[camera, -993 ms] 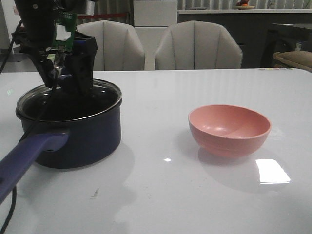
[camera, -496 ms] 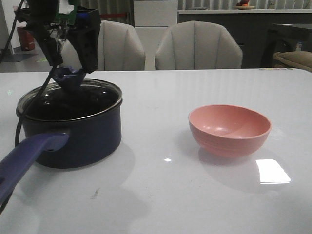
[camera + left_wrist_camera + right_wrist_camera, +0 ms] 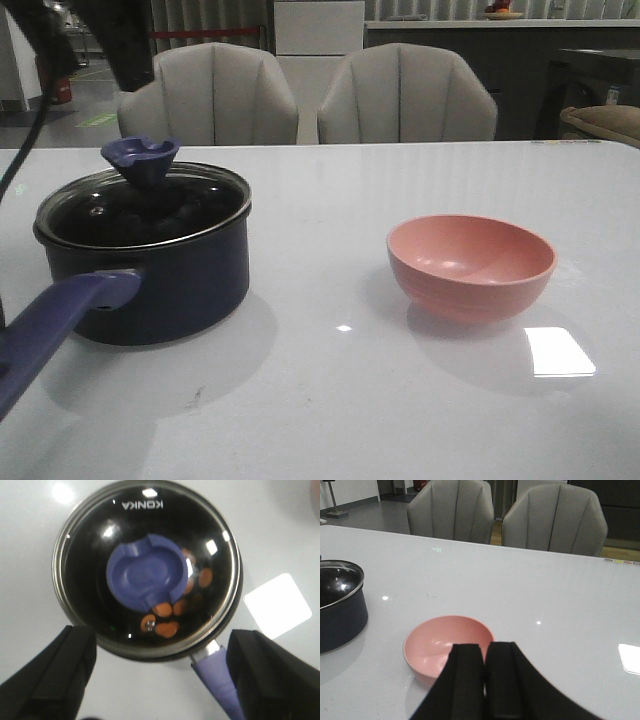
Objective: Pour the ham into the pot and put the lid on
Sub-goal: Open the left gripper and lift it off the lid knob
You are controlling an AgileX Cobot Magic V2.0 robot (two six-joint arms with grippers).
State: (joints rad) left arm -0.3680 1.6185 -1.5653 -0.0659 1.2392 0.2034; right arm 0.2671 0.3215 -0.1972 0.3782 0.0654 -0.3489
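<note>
The pot [image 3: 160, 285] stands at the left of the table, its purple-blue handle [image 3: 55, 325] pointing toward the front. The glass lid [image 3: 150, 510] sits on the pot, its knob [image 3: 140, 160] upright. In the left wrist view the ham [image 3: 165, 611] shows as several orange chunks through the glass, beside the knob [image 3: 146, 577]. My left gripper [image 3: 160, 680] is open wide and empty, high above the lid, its jaws well apart. My right gripper [image 3: 485, 652] is shut and empty, just on the near side of the pink bowl [image 3: 442, 642].
The empty pink bowl [image 3: 470, 265] stands at the right of the white table [image 3: 320, 400]. Two grey chairs [image 3: 405, 95] stand behind the far edge. The left arm's dark link and cable [image 3: 40, 70] hang at the top left.
My left gripper has let go of the lid's knob and risen up to the top left of the front view. The lid stays on the pot. The bowl has not moved.
</note>
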